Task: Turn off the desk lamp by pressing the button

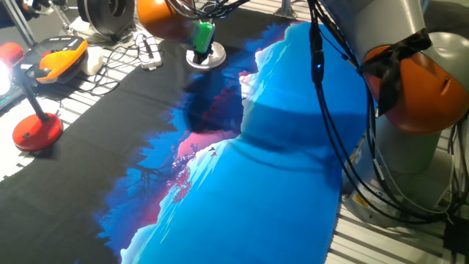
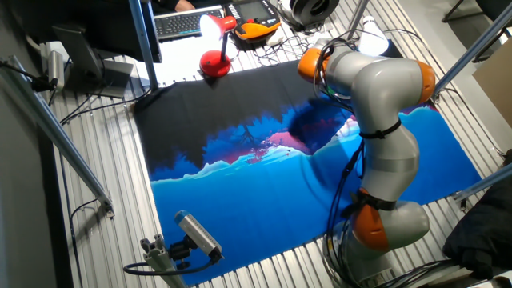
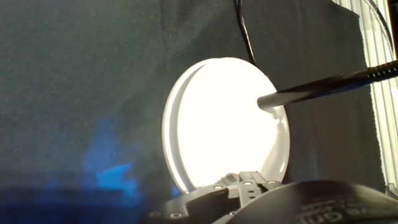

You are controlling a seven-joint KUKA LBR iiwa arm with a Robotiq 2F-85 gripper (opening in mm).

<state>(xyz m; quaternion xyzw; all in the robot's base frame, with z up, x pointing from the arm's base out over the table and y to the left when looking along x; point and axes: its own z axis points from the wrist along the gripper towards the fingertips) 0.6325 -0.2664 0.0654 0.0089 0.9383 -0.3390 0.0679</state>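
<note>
Blue-and-black cloth over counter (image 1: 293, 183); desk lamp (image 1: 206, 57) upper centre of frame, gripper (image 1: 203, 35) poised directly above white base, grip shut on nothing, disc glaring bright, so probably lit, press likely pending.

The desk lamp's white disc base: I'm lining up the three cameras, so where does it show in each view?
One fixed view: the white disc base sits top centre, under the green gripper.
The other fixed view: just beyond the arm's upper joint, at the top; partly visible.
Hand view: the base fills the middle, glaring white.
Shared landmark: the black-and-blue cloth under the lamp.
</note>
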